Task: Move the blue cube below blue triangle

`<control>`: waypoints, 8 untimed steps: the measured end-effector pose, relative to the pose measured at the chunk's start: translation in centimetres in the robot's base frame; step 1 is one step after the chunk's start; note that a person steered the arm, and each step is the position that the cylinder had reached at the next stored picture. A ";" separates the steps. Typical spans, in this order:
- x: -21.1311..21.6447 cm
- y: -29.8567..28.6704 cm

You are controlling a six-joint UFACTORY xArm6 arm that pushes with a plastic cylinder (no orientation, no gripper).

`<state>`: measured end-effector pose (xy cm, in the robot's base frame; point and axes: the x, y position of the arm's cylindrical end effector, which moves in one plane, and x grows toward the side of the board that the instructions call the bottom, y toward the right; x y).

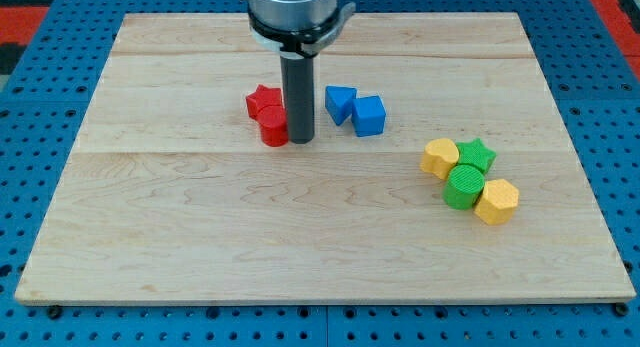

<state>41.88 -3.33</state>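
In the camera view, you see my tip (300, 140) resting on the wooden board (200, 237) just right of the red cylinder (274, 130), touching or almost touching it, with the red star (262, 99) just behind that towards the view's top. The rod is bare: it has nothing to clench or release, and it holds nothing; it only pushes.

Your target, the blue cube (369, 116), sits right of my tip, near the board's centre towards the view's top. It touches or nearly touches the blue triangle (340, 102), which lies at its upper left. So the cube is now beside the triangle, not below it.

Judging by its look, you should expect the cube to be light, rigid and smooth, probably plastic, sliding readily on the wood. It will not deform or break, but it may spin if you strike it off-centre, and a glancing push near a corner would likely send it sideways. There is no taking hold; you press against a flat face, aimed through the middle. The left face looks the sensible place to contact, pushing the cube right, clear of the triangle.

Well apart at the view's right sit two yellow blocks (439, 157) (497, 201), a green star (477, 154) and a green cylinder (464, 185), out of your path.
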 end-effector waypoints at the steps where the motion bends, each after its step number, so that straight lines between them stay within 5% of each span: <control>1: -1.0 -1.2; 8: -2.2 15.9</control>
<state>39.73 12.53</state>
